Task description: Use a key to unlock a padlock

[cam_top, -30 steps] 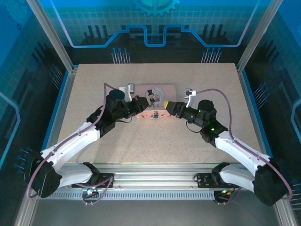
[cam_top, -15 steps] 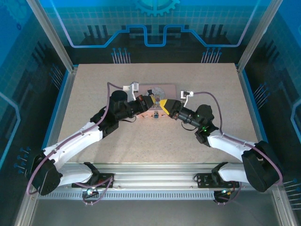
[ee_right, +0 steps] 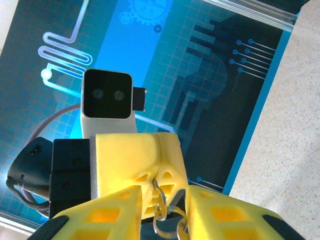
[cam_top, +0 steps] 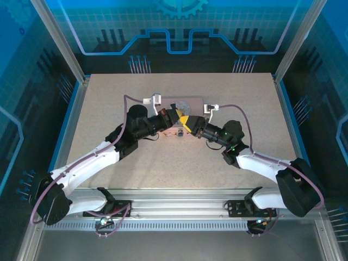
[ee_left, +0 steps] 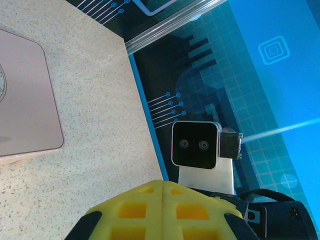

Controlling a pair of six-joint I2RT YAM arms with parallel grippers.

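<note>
My left gripper (cam_top: 177, 115) hovers over the pink tin (cam_top: 189, 104), tip to tip with my right gripper (cam_top: 186, 122). In the right wrist view the left gripper (ee_right: 159, 179) is shut, and a chain of key rings (ee_right: 158, 202) hangs from between its yellow fingers. The key (ee_right: 178, 197), a grey sliver, hangs beside the rings. My right gripper (ee_right: 164, 192) stands open with rings and key in the gap between its fingers. The teal padlock (cam_top: 179, 132) sits at the tin's front edge, below both grippers. The left wrist view shows the left gripper (ee_left: 163, 183) shut.
A corner of the pink tin (ee_left: 25, 100) lies at the left of the left wrist view, on the speckled table (ee_left: 95, 125). The right wrist's camera block (ee_left: 196, 144) faces the left fingers closely. Blue enclosure walls (cam_top: 174, 27) ring the table.
My right gripper has moved left and up to meet the left gripper over the tin, and its jaws have narrowed. The left gripper shifted slightly right, staying shut.
</note>
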